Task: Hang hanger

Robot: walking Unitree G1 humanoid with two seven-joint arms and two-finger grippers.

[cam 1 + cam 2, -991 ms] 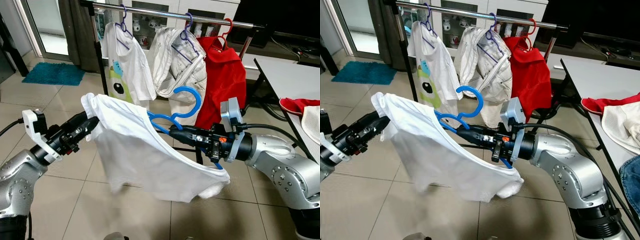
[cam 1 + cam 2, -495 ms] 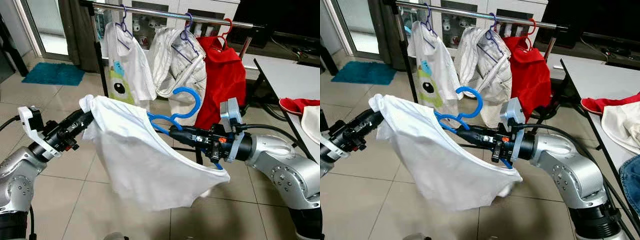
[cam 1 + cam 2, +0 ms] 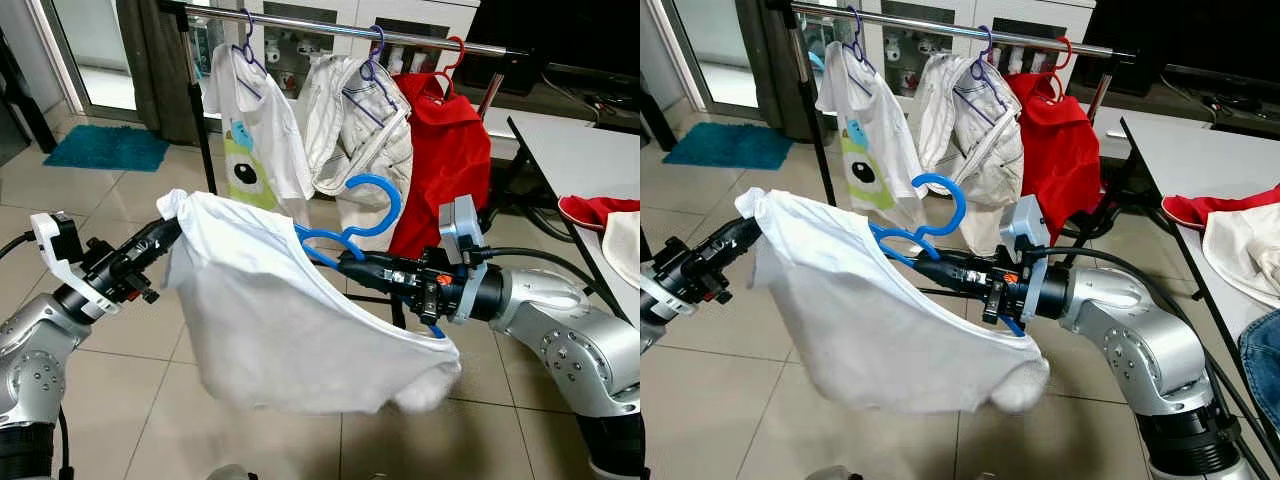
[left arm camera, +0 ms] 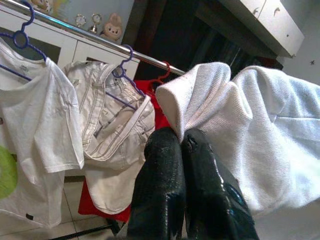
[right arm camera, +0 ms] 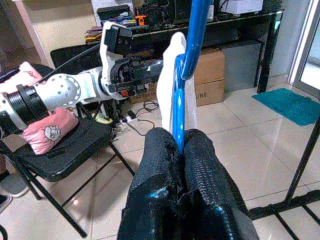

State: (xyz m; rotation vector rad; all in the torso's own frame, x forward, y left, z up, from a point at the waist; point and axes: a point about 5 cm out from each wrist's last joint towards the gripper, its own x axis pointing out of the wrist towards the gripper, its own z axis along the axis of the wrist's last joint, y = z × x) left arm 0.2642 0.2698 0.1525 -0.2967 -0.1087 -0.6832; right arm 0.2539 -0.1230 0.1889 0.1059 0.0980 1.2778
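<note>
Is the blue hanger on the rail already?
No, the blue hanger is clamped in the right gripper, well below the rail.

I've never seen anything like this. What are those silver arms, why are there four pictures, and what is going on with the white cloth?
The silver arms belong to a two-armed household robot. Two pictures come from cameras in its head, looking down and forward; the other two come from small cameras on its wrists, looking along its black fingers.

The right gripper is shut on a blue hanger, whose hook curls upward. The left gripper pinches one end of a white shirt, which is stretched between the two arms and sags toward the tiled floor.

Behind stands a clothes rail already carrying three hung garments: a white T-shirt with a green cartoon, a pale jacket and a red top. A table with more clothes stands on the right.
</note>
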